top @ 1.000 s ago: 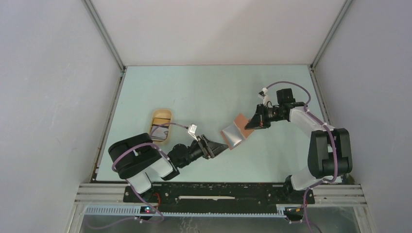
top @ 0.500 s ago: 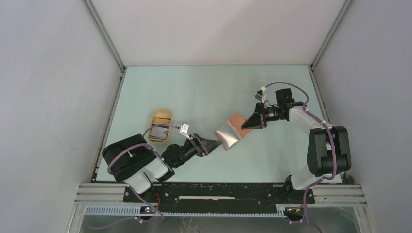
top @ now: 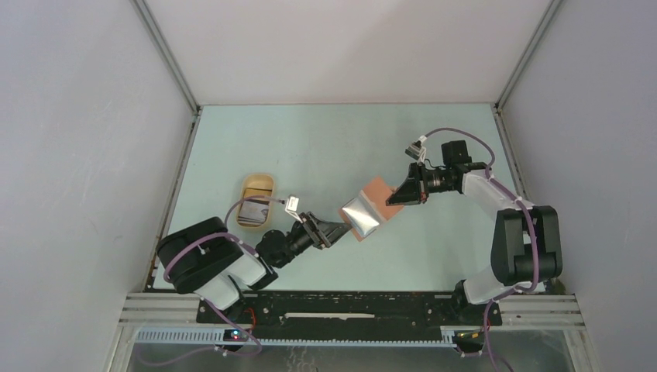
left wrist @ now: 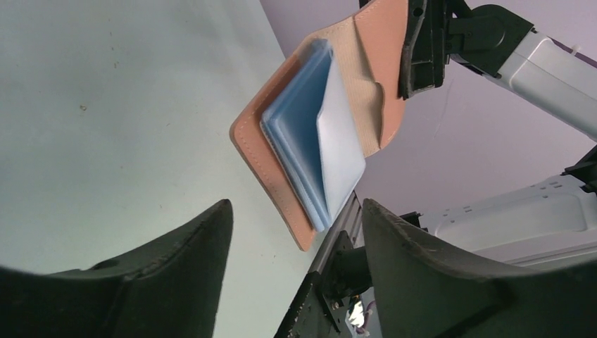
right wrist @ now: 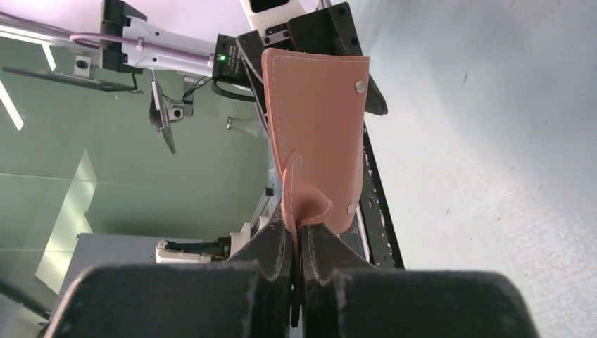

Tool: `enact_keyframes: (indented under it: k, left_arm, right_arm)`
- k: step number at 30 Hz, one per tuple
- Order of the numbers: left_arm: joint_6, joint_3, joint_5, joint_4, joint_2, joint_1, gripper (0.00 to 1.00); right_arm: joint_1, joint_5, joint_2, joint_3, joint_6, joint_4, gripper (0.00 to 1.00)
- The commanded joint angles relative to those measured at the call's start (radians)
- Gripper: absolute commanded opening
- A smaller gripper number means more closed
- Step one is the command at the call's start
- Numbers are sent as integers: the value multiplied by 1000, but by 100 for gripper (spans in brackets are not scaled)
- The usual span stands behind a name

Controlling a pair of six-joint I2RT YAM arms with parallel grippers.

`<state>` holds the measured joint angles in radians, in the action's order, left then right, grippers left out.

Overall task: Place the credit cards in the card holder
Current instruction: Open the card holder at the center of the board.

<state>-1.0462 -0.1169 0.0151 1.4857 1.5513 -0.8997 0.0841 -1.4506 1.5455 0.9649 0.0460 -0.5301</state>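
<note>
The card holder [top: 370,203] is a reddish-brown leather wallet, held open above the table. Its grey-blue card slots [left wrist: 310,141] face my left gripper. My right gripper [top: 400,195] is shut on the holder's leather flap [right wrist: 317,127], and its fingertips [right wrist: 281,243] pinch the right edge. My left gripper [top: 341,229] is open just short of the holder's lower corner, with nothing between its fingers [left wrist: 176,271]. A dark credit card [top: 252,211] lies in the tan tray, partly behind the left arm's cable. Whether a card sits in the slots I cannot tell.
The pale tan oval tray [top: 257,183] stands on the table to the left, just beyond my left arm's elbow. Grey walls close in the table on three sides. A black rail [top: 349,306] runs along the near edge.
The left gripper has drawn back a little to the left, away from the holder. The right gripper has carried the holder slightly left. The right grip is unchanged.
</note>
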Motion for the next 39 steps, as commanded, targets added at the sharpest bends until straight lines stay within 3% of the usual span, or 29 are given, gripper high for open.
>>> enact_keyframes:
  k: [1, 8, 12, 15, 23, 29, 39]
  left_arm:
    - [35, 12, -33, 33, -30, 6, 68]
    - [56, 10, -55, 33, -48, 7, 52]
    - [68, -3, -82, 33, -54, 7, 37]
    - [75, -11, -99, 33, -56, 6, 33]
    - [78, -23, -112, 33, -39, 14, 34]
    - [58, -24, -108, 33, -2, 28, 44]
    - [69, -55, -147, 35, -5, 34, 42]
  right_arm:
    - [-8, -76, -59, 39, -26, -10, 0]
    - [-9, -96, -67, 39, -33, -16, 0]
    - [-9, -100, -65, 40, -41, -21, 0]
    - [-8, -102, -64, 39, -44, -24, 0]
    - [-3, -108, -57, 39, -44, -27, 0]
    - [0, -127, -63, 39, -44, -30, 0]
    - [15, -135, -61, 39, -44, -31, 0]
